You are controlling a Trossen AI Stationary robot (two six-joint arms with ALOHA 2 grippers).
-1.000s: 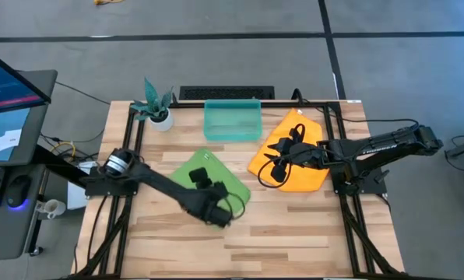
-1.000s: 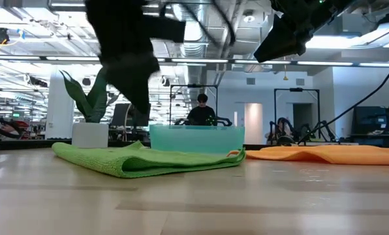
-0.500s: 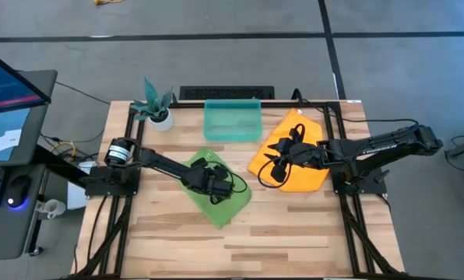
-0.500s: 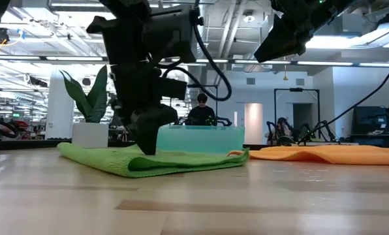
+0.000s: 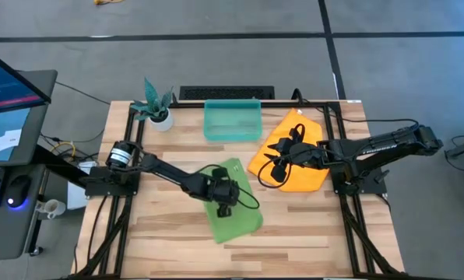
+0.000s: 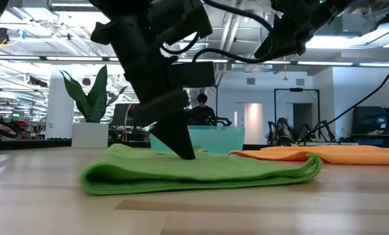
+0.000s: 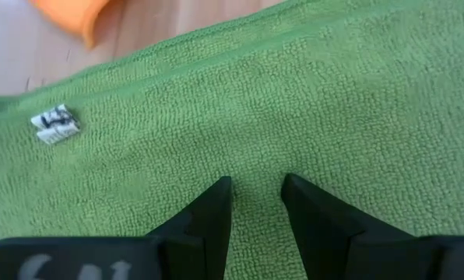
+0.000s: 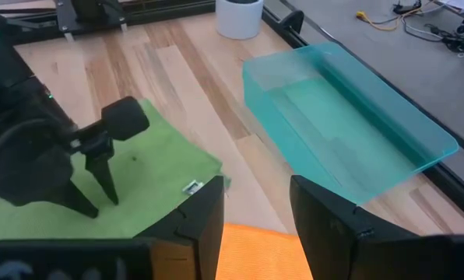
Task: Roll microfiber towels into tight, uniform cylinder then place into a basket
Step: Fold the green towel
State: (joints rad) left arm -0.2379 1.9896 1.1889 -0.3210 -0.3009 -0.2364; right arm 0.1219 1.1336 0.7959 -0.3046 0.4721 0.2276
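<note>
The lime green towel (image 5: pixel 236 210) lies folded flat on the wood table, its white label (image 7: pixel 54 124) facing up. My left gripper (image 6: pixel 185 153) stands on it near its middle, fingers a little apart. The orange towel (image 5: pixel 304 173) lies spread at the right. My right gripper (image 5: pixel 276 165) hangs open above its left part, touching nothing. The teal basket (image 5: pixel 232 120) stands at the far edge, with nothing in it that I can see. My left gripper rests both fingertips (image 6: pixel 183 150) on the green towel's upper face (image 7: pixel 255 155), near the middle of the folded cloth. The fingers slant down from the table's left side. The cloth between them looks flat, not gathered. The towel lies on the table.
A white pot with a plant (image 5: pixel 160 117) stands at the far left corner. Black frame rails (image 5: pixel 136 132) run along both table sides. Bare wood shows near the front edge (image 5: pixel 294 249). A person (image 6: pixel 201 108) sits in the room beyond the table.
My left gripper has come down onto the green towel, turned, and gone toward the table's right and near edge. The towel has slid along with it, turning about, and now lies nearer the front and closer to the orange towel.
</note>
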